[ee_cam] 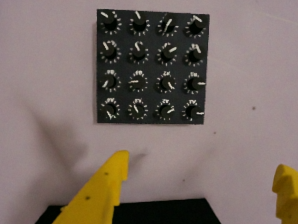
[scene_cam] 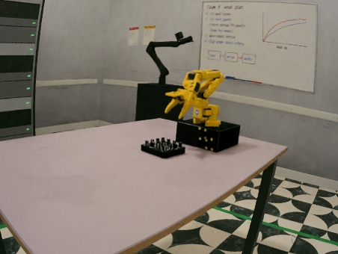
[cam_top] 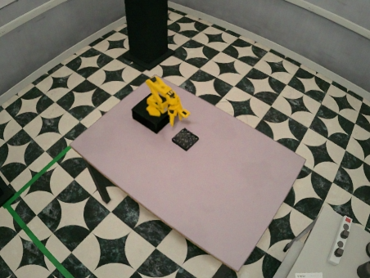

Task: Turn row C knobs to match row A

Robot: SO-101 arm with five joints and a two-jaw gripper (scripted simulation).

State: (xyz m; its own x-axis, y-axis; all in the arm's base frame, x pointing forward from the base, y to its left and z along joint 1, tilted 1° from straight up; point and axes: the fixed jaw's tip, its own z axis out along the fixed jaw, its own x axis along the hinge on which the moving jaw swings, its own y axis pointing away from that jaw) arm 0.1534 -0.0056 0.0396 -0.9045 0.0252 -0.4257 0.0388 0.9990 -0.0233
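The knob box (ee_cam: 152, 66) is a flat black square with four rows of four small black knobs, each with a white pointer. It lies on the mauve table (cam_top: 192, 172), in front of the arm's black base (cam_top: 151, 115); it also shows in the top view (cam_top: 185, 139) and the exterior view (scene_cam: 163, 148). I cannot see the socket side. My yellow gripper (ee_cam: 197, 187) hangs in the air above the table, short of the box and apart from it. Its jaws stand open with nothing between them. It also shows in the exterior view (scene_cam: 179, 99).
A black pillar (cam_top: 148, 30) stands on the floor behind the table. A second black arm (scene_cam: 164, 56) stands on a dark cabinet at the back wall. A grey side table with a power strip (cam_top: 340, 239) is at the lower right.
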